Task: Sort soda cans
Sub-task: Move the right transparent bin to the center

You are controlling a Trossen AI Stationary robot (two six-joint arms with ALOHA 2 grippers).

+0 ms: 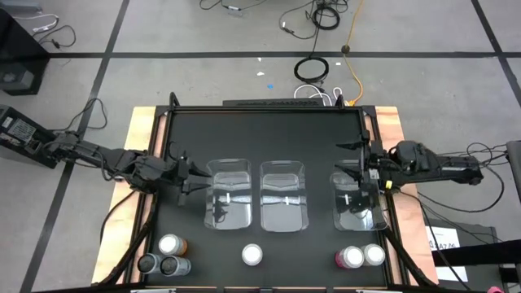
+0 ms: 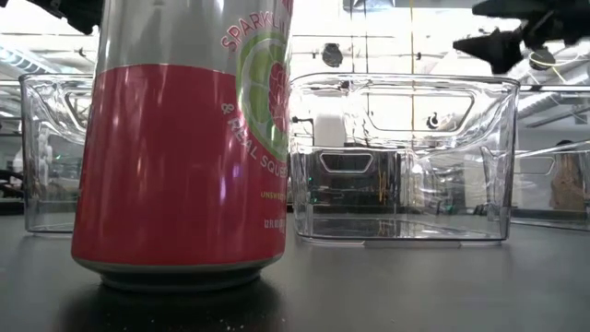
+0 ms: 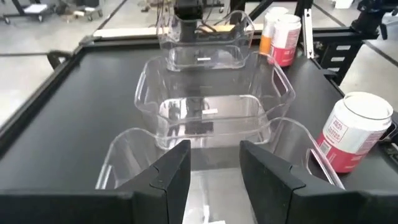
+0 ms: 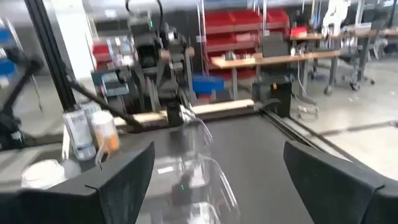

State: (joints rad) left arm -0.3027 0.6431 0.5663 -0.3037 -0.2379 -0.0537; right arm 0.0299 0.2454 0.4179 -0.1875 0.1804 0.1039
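Six soda cans stand upright along the table's near edge. An orange one (image 1: 171, 244) and two silver-grey ones (image 1: 161, 264) are at the near left. A red one (image 1: 252, 255) stands at the middle and fills the low view (image 2: 184, 138). A red-pink one (image 1: 350, 258) and another can (image 1: 374, 254) are at the near right. My left gripper (image 1: 198, 181) (image 3: 214, 168) is open at the left wall of the left clear bin (image 1: 228, 195). My right gripper (image 1: 362, 185) (image 4: 214, 174) hangs wide open over the right bin (image 1: 358, 202). Neither holds anything.
Three clear rectangular bins stand side by side across the table's middle; the middle bin (image 1: 283, 195) lies between the two grippers. The black mat has a raised frame (image 1: 269, 108) around it. Cables lie on the floor beyond the far edge.
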